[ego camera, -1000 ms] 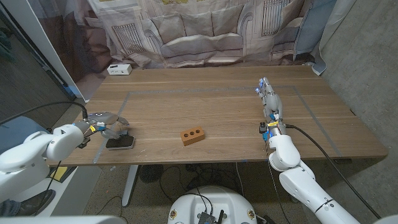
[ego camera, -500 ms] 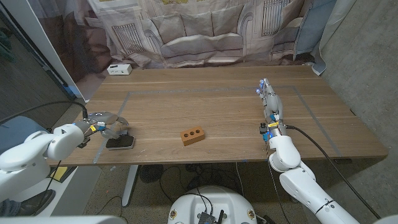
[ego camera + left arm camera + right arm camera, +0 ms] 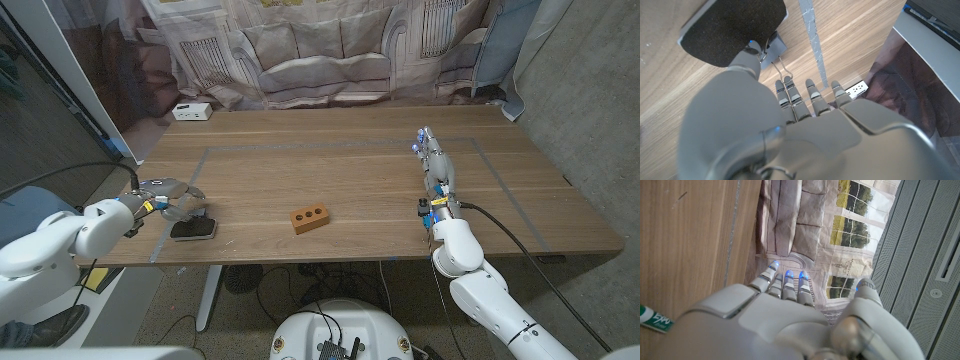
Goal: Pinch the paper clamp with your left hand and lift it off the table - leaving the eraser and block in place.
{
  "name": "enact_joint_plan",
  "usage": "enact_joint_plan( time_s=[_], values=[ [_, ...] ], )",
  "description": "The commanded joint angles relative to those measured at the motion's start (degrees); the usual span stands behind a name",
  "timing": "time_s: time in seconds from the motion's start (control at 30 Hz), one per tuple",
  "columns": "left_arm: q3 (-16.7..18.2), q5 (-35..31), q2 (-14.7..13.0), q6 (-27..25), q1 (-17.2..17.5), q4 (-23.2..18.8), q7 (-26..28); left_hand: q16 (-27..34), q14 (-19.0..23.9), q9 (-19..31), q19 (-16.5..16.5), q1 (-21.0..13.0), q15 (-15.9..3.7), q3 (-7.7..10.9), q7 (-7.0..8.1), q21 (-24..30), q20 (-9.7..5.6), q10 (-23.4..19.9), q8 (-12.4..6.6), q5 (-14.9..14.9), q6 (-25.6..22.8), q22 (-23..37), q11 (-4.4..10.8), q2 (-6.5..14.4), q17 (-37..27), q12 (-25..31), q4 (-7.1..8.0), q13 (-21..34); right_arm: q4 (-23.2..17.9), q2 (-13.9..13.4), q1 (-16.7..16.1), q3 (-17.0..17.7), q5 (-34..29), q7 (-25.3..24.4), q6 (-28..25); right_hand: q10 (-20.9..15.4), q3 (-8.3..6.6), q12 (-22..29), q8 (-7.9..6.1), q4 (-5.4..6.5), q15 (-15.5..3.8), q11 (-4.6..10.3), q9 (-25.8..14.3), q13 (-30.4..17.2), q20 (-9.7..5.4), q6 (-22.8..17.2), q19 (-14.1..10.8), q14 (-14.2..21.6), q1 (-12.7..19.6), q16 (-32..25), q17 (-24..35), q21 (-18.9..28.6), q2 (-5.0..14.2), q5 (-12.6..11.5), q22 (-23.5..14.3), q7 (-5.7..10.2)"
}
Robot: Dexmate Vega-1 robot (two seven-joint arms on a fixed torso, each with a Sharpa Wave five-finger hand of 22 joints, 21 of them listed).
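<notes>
Left fingers: the left hand (image 3: 168,198) hovers low over the table's near left corner, fingers curled downward. In the left wrist view the thumb tip (image 3: 754,49) sits against the clamp's wire handle, while the other fingers (image 3: 812,92) are spread slightly and point past it. Thumb and fingers are not yet closed on the wire.
Right fingers: the right hand (image 3: 433,158) is held on edge well above the right side of the table, fingers straight and together, holding nothing.
Paper clamp: the paper clamp (image 3: 774,47) rests on the wood, its silver wire loops reaching toward the left hand's fingers. It lies just beside a flat black pad (image 3: 193,230). In the head view the hand covers it.
Clamp relative to fingers: it sits under the fingertips, between the thumb and the row of fingers, touching the thumb at least.
Done so far: judging from the pose, the reach is finished and the hand is placed for the pinch.
Left to do: a firm pinch on the wire handles, then the lift; the clamp appears not yet off the table.
Block: the brown block (image 3: 310,217) with holes lies near the table's middle front, well apart from both hands.
Eraser: the flat black pad by the left hand; a green-and-white marker end (image 3: 655,320) shows beside the right hand.
</notes>
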State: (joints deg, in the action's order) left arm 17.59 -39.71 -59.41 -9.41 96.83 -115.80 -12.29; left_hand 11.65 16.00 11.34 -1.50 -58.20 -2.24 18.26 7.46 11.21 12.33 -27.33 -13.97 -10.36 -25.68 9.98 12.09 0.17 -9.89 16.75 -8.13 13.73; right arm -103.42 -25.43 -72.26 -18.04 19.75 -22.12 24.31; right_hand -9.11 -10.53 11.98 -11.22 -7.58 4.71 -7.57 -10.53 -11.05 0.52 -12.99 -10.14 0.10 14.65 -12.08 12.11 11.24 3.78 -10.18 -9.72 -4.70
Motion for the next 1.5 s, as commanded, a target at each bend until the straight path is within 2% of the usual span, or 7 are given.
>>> enact_joint_plan(
  time_s=[0.03,0.33,0.53,0.63,1.07,1.3,1.5],
  values=[
    [1.18,-0.58,1.32,-0.27,1.06,-0.96,0.05,0.01,0.8,0.15,0.27,0.12,-0.64,-0.12,-0.26,-0.06,0.07,-0.68,-0.21,0.02,-0.86,0.23,0.09,0.57,-0.09,0.35,-0.04,0.39,-0.03,-0.15,-0.11,-0.05,0.08,0.16,0.09,-0.46,0.32,-0.14,0.12,0.14,0.21,0.17,-0.09,-0.15,0.34,-0.44,0.01,0.12,0.19,-0.17,0.2,-0.16,-0.12,0.11,-0.16,0.1],
    [1.24,-0.48,2.43,-0.32,1.1,-1.31,0.18,0.17,1.71,0.19,0.07,0.19,-1.0,-0.12,-0.54,0.01,0.05,-2.83,-0.49,0.01,-2.39,0.25,0.28,1.07,-0.08,1.32,-0.03,1.21,-0.12,-0.28,-0.32,0.05,0.33,0.25,0.04,-0.42,0.33,-0.19,0.13,0.12,0.14,0.17,-0.09,-0.15,0.41,-0.43,0.06,0.17,0.21,-0.17,0.2,-0.17,-0.12,0.11,-0.16,0.15],
    [1.3,0.87,3.4,-0.4,0.74,-1.25,0.44,0.35,3.11,0.24,-0.78,-0.49,-1.58,0.13,-1.09,0.26,0.02,-6.2,-1.04,0.03,-5.08,0.29,0.48,1.76,-0.04,2.76,-0.42,2.38,-0.09,-0.21,-0.43,0.07,0.65,0.24,-0.02,-0.41,0.34,-0.2,0.14,0.12,0.16,0.24,-0.09,-0.16,0.52,-0.42,0.14,0.16,0.21,-0.15,0.2,-0.2,-0.13,0.11,-0.16,0.16],
    [1.19,1.34,3.8,-0.47,0.5,-1.14,1.02,0.4,4.2,0.25,-1.89,-1.23,-2.26,0.25,-1.31,0.51,0.01,-8.7,-1.55,0.05,-7.64,0.3,-0.47,1.87,-0.02,3.71,-0.82,3.32,0.07,-0.29,-0.38,0.02,0.67,0.43,0.04,-0.43,0.34,-0.2,0.13,0.13,0.17,0.17,-0.09,-0.16,0.53,-0.46,0.18,0.16,0.2,-0.15,0.2,-0.21,-0.13,0.11,-0.16,0.22],
    [0.16,3.55,4.47,-2.07,-1.02,-0.66,3.0,0.82,6.43,0.31,-4.1,-2.38,-2.44,0.47,-2.23,0.85,0.06,-12.42,-2.38,0.17,-11.77,0.33,-0.63,3.03,-0.17,4.83,-0.82,4.99,0.5,-0.27,-0.17,-0.01,1.32,0.44,-0.53,-0.45,0.37,-0.22,0.16,0.13,0.2,0.32,-0.09,-0.17,0.62,-0.4,0.25,0.16,0.18,-0.13,0.2,-0.21,-0.14,0.11,-0.16,0.23],
    [-0.03,4.0,3.64,-4.04,-2.19,-1.67,3.0,1.12,7.34,0.31,-4.76,-2.62,-2.11,0.47,-2.71,0.96,0.06,-13.16,-2.43,0.13,-12.41,0.35,-0.91,3.37,-0.26,5.0,-0.82,5.41,0.99,-0.11,0.06,0.19,1.95,0.32,-0.62,-0.44,0.38,-0.23,0.16,0.14,0.15,0.27,-0.09,-0.17,0.68,-0.38,0.26,0.17,0.16,-0.13,0.21,-0.21,-0.13,0.11,-0.17,0.22],
    [0.18,2.66,1.29,-6.65,-3.01,-3.75,0.18,1.21,7.68,0.32,-4.99,-2.82,-2.09,0.5,-2.92,0.98,0.08,-13.15,-2.33,0.09,-12.39,0.36,-0.99,3.51,-0.27,4.92,-0.87,5.6,1.85,0.06,0.75,0.26,2.55,0.69,-0.35,-0.43,0.39,-0.25,0.17,0.17,0.14,0.2,-0.09,-0.17,0.72,-0.38,0.26,0.18,0.13,-0.13,0.22,-0.2,-0.12,0.11,-0.17,0.2]
  ],
)
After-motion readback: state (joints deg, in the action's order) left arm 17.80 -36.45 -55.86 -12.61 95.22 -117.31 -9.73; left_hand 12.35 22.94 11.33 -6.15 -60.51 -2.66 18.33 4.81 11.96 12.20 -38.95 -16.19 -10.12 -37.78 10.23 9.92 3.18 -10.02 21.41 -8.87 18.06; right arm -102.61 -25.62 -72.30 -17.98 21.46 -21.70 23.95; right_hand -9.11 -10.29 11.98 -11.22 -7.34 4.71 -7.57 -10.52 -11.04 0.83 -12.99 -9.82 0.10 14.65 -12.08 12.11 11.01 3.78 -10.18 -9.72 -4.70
